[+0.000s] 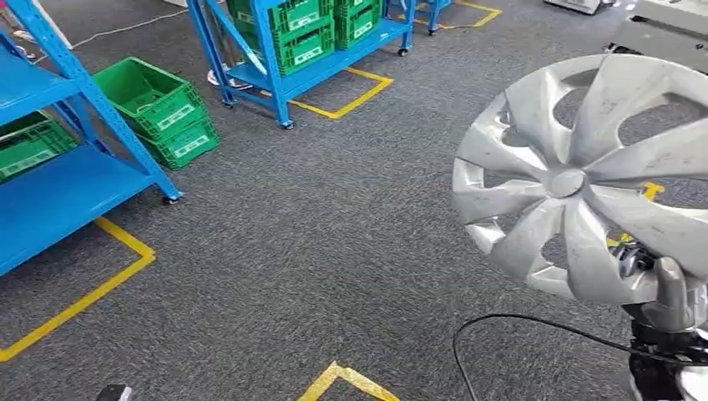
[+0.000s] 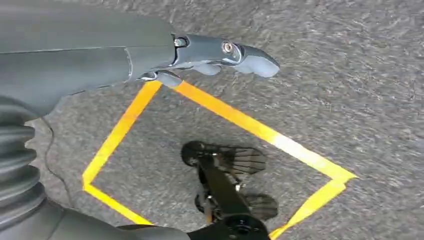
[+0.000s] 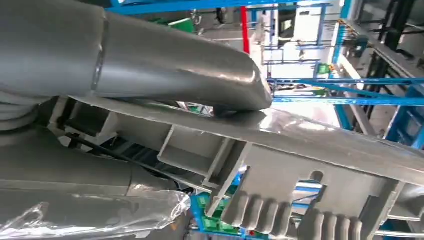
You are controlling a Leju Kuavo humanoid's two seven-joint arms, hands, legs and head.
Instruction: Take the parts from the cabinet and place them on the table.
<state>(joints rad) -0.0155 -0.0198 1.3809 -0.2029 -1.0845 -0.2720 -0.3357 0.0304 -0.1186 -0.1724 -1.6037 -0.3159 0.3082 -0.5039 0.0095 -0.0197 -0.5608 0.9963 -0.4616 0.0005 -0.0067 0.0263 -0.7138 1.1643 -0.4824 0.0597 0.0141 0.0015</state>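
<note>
A silver wheel cover [image 1: 580,180] with curved spokes stands upright at the right of the head view, held up by its lower rim in my right hand [image 1: 668,294]. In the right wrist view the thumb [image 3: 165,70] presses on the cover's smooth outer rim. My left hand [image 2: 200,55] hangs over the grey carpet with its fingers straight and nothing in them. A blue cabinet [image 1: 58,175] stands at the far left.
Green crates [image 1: 159,113] sit stacked on the floor beside the near cabinet, and more fill a second blue rack [image 1: 309,42] farther back. Yellow tape lines [image 1: 92,288] mark the carpet. A black cable [image 1: 518,322] loops near my right arm.
</note>
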